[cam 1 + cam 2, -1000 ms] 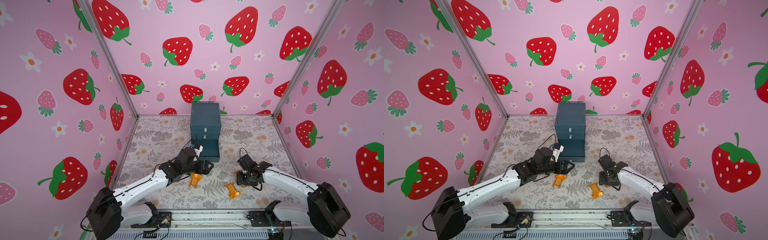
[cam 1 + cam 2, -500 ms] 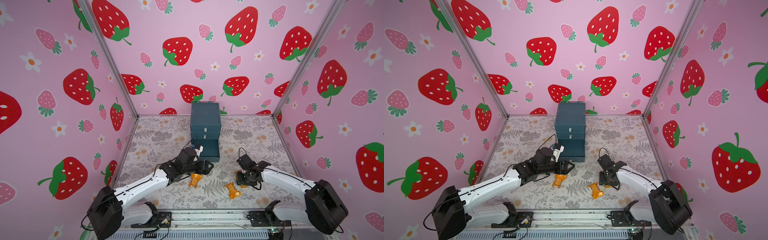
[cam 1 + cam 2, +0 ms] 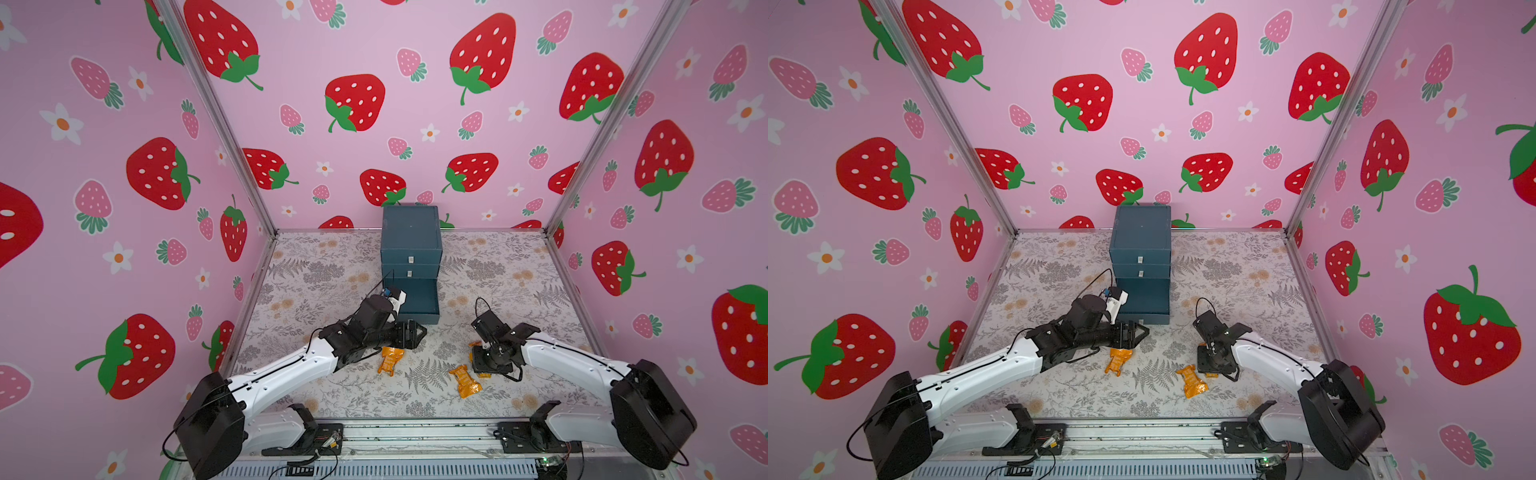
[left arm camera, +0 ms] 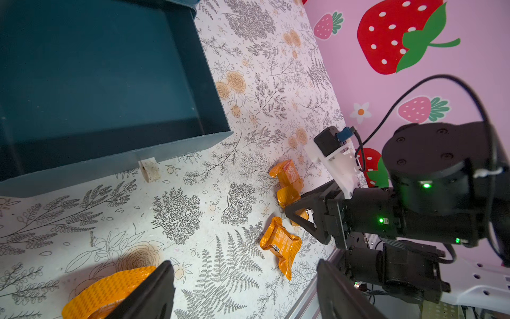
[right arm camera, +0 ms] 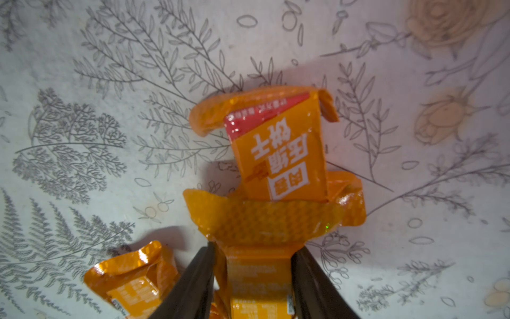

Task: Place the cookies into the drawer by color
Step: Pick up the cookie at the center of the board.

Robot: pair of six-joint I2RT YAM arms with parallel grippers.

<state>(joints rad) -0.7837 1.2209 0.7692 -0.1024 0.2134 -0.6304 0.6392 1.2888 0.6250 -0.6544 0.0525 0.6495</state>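
Note:
The drawer cabinet (image 3: 410, 245) (image 3: 1140, 245) is dark teal and stands at the back. Its bottom drawer (image 3: 432, 301) (image 4: 209, 110) is pulled out and its inside looks empty. My right gripper (image 3: 482, 365) (image 5: 252, 279) points down at the mat, shut on an orange cookie (image 5: 256, 276). A second orange cookie (image 5: 278, 149) lies just beyond it, touching it. A third (image 5: 132, 276) (image 3: 465, 380) lies beside it. My left gripper (image 3: 419, 333) (image 4: 245, 298) hovers open in front of the drawer. Only mat shows between its fingers. Another orange cookie (image 3: 388, 359) (image 4: 107, 287) lies outside one finger.
The floral mat (image 3: 332, 270) is boxed in by pink strawberry walls (image 3: 374, 104) on three sides. A metal rail (image 3: 415, 432) with both arm bases runs along the front edge. The open drawer's white pull tab (image 4: 149, 169) faces the cookies.
The right gripper's jaws have closed in on the orange cookie beneath it. The left arm and the loose cookies have stayed where they were.

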